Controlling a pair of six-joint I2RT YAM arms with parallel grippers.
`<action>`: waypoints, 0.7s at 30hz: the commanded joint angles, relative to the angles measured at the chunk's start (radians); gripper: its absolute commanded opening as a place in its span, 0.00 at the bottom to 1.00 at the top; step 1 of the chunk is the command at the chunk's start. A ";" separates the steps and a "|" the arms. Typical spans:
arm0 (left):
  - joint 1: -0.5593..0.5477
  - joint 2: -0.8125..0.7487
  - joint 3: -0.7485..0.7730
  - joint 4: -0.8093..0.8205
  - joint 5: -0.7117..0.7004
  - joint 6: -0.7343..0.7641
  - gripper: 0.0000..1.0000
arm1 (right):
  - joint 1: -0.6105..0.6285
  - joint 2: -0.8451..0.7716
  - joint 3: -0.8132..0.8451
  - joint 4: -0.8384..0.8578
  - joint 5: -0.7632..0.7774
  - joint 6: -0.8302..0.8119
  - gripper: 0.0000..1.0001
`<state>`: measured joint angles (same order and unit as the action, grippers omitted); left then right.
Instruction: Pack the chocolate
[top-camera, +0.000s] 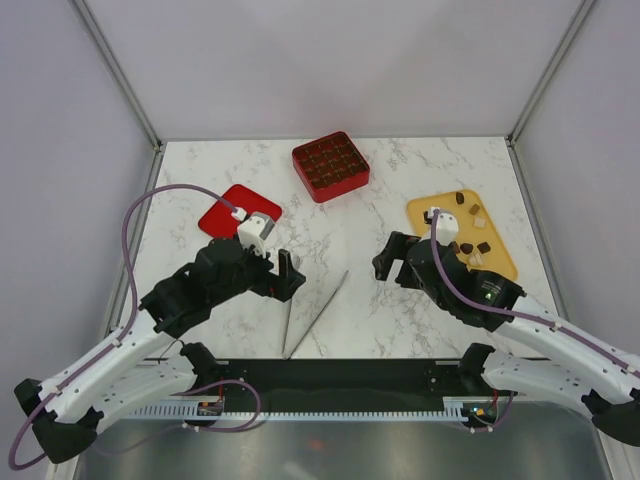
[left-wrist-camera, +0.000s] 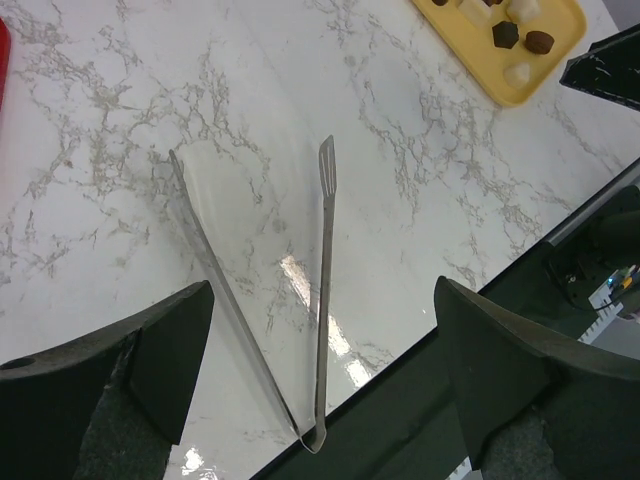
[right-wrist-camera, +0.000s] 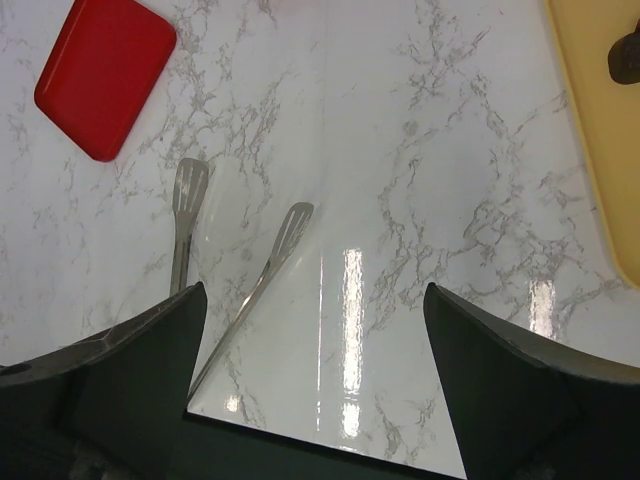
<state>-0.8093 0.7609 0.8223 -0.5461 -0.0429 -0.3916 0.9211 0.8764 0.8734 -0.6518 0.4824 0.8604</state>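
Observation:
The chocolate (top-camera: 461, 198) is several tiny dark and pale pieces lying on a flat yellow tray (top-camera: 500, 262) at the right; a few pieces (left-wrist-camera: 505, 35) show at the top of the left wrist view, and one dark piece (right-wrist-camera: 625, 55) at the right wrist view's edge. A red gridded box (top-camera: 330, 165) stands at the back centre. My left gripper (top-camera: 289, 275) (left-wrist-camera: 325, 370) hangs open over metal tongs (top-camera: 310, 310) (left-wrist-camera: 322, 300) near the front edge. My right gripper (top-camera: 388, 258) (right-wrist-camera: 310, 370) is open and holds nothing, left of the tray (right-wrist-camera: 590, 120).
A flat red lid (top-camera: 238, 210) (right-wrist-camera: 105, 75) lies behind the left arm. The tongs (right-wrist-camera: 270, 265) lie spread in a V with their hinge at the table's near edge. Grey walls enclose the marble table (top-camera: 400, 170).

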 joint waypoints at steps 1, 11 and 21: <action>-0.002 -0.029 -0.003 -0.015 -0.048 -0.001 0.99 | 0.005 -0.002 -0.005 0.006 0.039 0.020 0.98; -0.001 -0.104 -0.017 -0.046 -0.052 0.010 0.99 | 0.005 0.142 0.012 -0.020 0.021 0.222 0.90; -0.001 -0.153 -0.034 -0.061 -0.078 0.008 1.00 | 0.018 0.413 -0.007 0.161 -0.151 0.377 0.76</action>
<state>-0.8093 0.6094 0.7948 -0.6010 -0.0853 -0.3912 0.9260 1.2659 0.8715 -0.6037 0.3912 1.1584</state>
